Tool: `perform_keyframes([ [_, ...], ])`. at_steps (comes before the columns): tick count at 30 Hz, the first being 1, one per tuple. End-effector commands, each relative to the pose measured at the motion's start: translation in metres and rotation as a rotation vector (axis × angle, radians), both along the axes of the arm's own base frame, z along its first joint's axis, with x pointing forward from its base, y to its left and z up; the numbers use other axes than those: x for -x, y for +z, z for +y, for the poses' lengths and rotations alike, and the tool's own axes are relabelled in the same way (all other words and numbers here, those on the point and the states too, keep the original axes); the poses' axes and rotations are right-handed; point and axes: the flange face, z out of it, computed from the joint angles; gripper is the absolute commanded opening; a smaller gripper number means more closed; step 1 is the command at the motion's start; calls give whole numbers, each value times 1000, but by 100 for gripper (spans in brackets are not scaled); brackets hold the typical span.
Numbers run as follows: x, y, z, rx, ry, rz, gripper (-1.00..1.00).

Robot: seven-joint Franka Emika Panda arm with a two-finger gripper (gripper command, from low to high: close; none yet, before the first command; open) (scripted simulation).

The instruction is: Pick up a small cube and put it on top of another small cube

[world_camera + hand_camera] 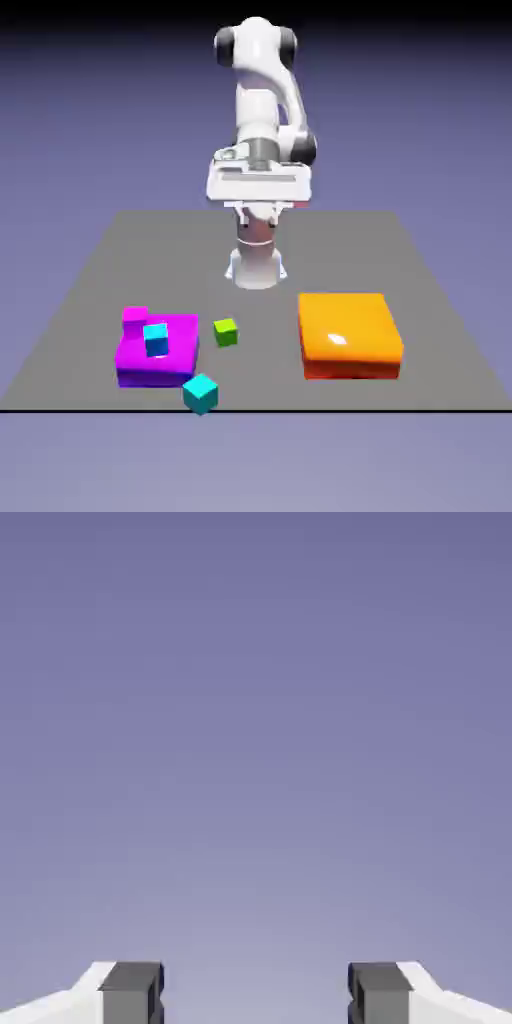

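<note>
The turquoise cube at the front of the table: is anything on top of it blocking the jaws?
No. The turquoise cube sits alone near the table's front edge, nothing on it. The gripper hangs open and empty, far above.

My tool's fingertips (130, 992) are cut off by the hand view's bottom edge, and the sky-blue cube (156, 340) hides part of the purple slab (157, 352).

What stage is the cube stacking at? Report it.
Nothing is stacked yet. The teal cube sits alone on the table near its front edge. The gripper is open and empty, facing only backdrop. Still left: reach down, grasp the cube, lift it and set it on another small cube.
</note>
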Motion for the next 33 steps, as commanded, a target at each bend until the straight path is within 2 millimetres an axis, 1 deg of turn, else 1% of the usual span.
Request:
perform_keyframes([
  [1,-7,-7,-4,4,16,31,0],
  [7,-47,-57,-27,31,124,212,0],
  [12,-74,-105,-46,60,224,350,0],
  [18,-97,-162,-68,107,353,493,0],
  [23,-112,-204,-88,160,468,590,0],
  [29,-128,-243,-110,244,618,679,0],
  [31,-133,-252,-117,279,672,702,0],
  [33,-134,-254,-118,285,681,705,0],
])
